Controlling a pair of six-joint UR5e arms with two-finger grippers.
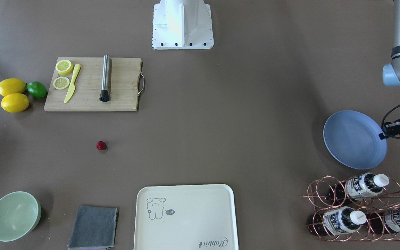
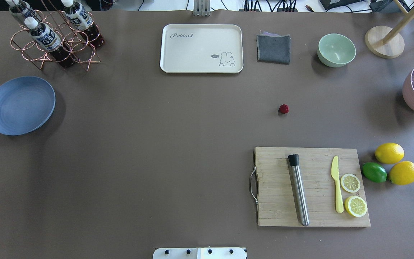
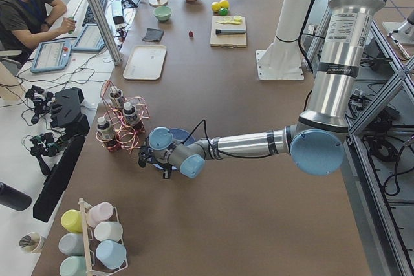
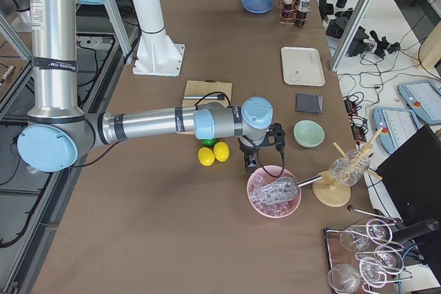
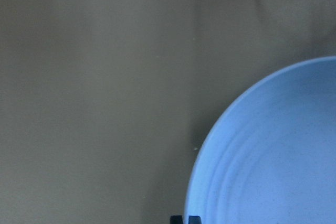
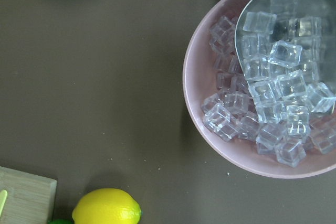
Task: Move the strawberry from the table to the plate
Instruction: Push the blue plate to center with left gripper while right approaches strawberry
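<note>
If clipping the round strawberry (image 1: 101, 145), risking rolling it away; cannot tell left claw (image 1: 383, 135) or right claw (image 4: 249, 164) opening.

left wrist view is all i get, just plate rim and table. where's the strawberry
Observer: The strawberry lies on the bare table, far across from the plate, in the robot's right half.
Operator: anything close to it
Observer: The cutting board is nearest, on the robot's side of the berry and apart from it.
Operator: which arm is closer
Observer: The right gripper, which hangs by a pink bowl of ice.
</note>
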